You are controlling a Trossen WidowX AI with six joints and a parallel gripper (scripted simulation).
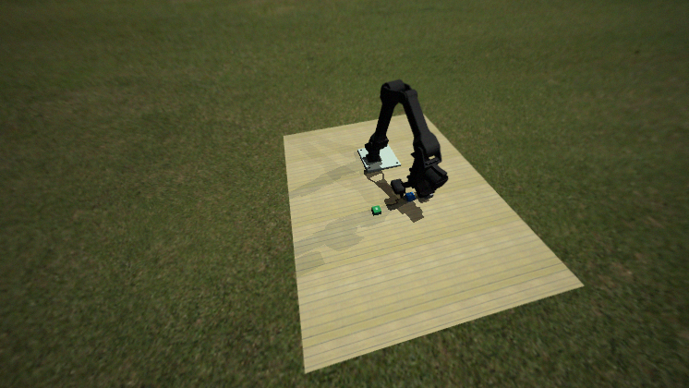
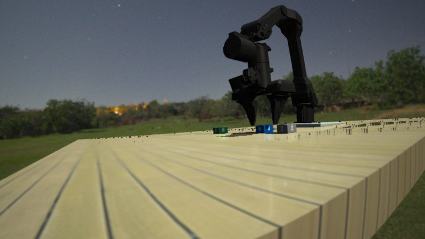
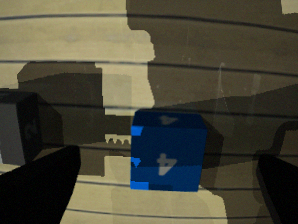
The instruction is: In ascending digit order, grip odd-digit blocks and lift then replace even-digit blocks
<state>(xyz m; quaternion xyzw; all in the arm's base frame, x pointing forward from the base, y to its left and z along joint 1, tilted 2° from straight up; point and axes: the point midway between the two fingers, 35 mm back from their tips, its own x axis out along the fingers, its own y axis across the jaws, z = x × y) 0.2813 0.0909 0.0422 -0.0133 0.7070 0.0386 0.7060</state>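
Jaws apart, empty, above the blue block point(image 3: 168, 151) — keep it centred, keeping clear of the grey block point(image 2: 286, 128) at 9 o'clock, before closing.

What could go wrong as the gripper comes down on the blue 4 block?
1. The grey 2 block sits close beside the blue block. The open gripper straddles the blue one, so the finger on that side might nudge the grey block on descent, an out-of-order touch.
2. In the wrist view the blue block sits about centred between the fingers; closing could still push it sideways, so it may not return exactly where it was.
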